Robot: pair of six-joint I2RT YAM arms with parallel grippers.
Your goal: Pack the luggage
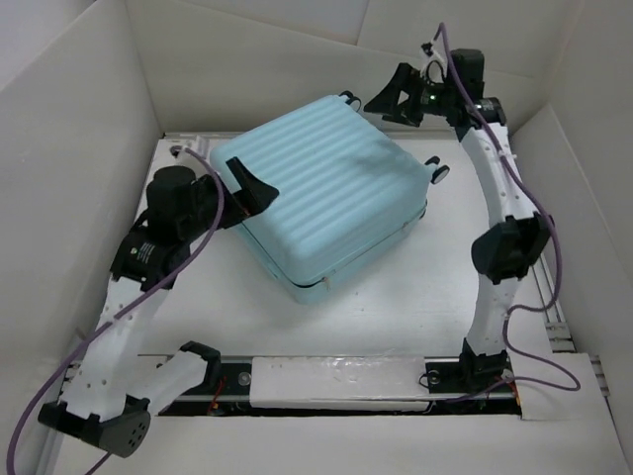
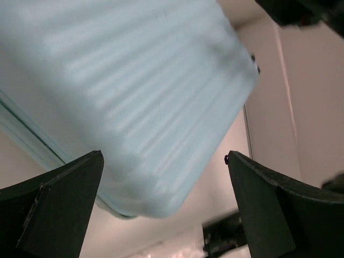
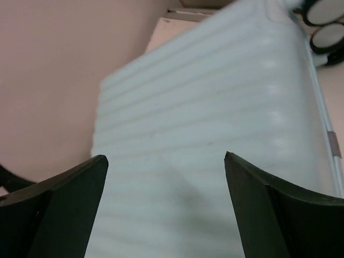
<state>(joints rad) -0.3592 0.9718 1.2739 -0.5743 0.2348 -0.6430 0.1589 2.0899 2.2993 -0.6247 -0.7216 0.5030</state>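
Luggage (image 1: 326, 188) is closed and lying flat on the table (image 1: 396, 307), ribbed shell up. It sits centre-back, turned diagonally, with its wheels (image 1: 438, 170) on the far-right side.

Left gripper (image 1: 252, 190): jaws wide apart, nothing between them. It sits at the case's left edge, over the shell. In the left wrist view the ribbed shell fills the gap beyond both fingers (image 2: 64, 204), and neither finger is closed on it. Can't tell whether a fingertip touches the shell.

Right gripper (image 1: 389, 109): jaws also wide apart, holding nothing. It's at the far-right corner of the case, just beside the wheel end. The right wrist view looks down along the shell between the fingers (image 3: 269, 215), with two wheels at top right. It looks raised off the shell, but contact can't be confirmed.

Both arms flank the case, left arm on its left side, right arm reaching round to the back.
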